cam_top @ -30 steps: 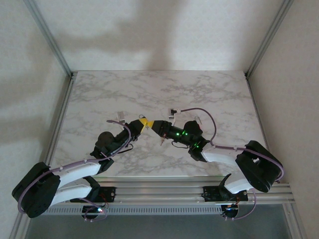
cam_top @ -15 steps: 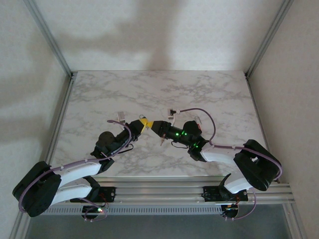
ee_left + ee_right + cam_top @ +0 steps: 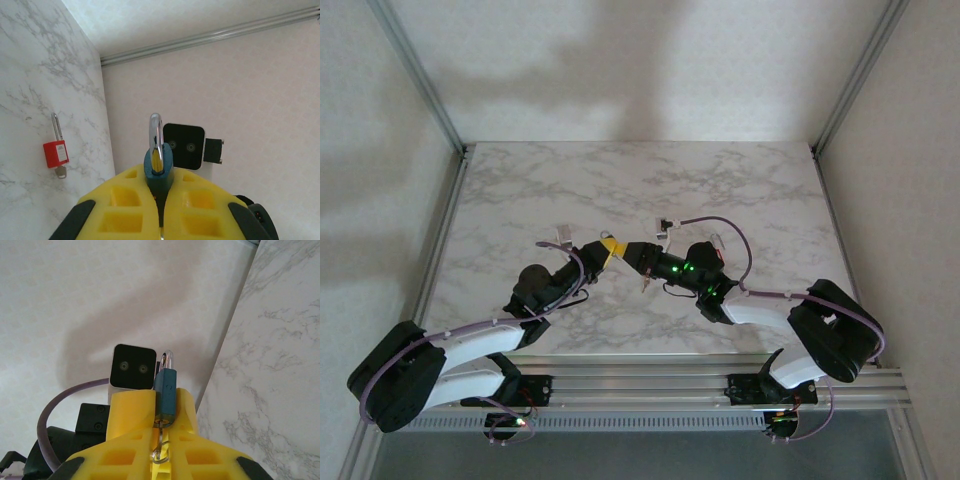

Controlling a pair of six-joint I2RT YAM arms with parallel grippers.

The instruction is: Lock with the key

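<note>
My left jaws are clamped on the blue padlock (image 3: 159,167), held above the worktop (image 3: 30,75); my right jaws pinch the key (image 3: 161,436) in its keyhole. I can't read the label on the red padlock (image 3: 55,152).

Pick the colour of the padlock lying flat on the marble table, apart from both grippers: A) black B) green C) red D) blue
C: the red padlock lies on the table, while the blue padlock is clamped in the left gripper.
</note>
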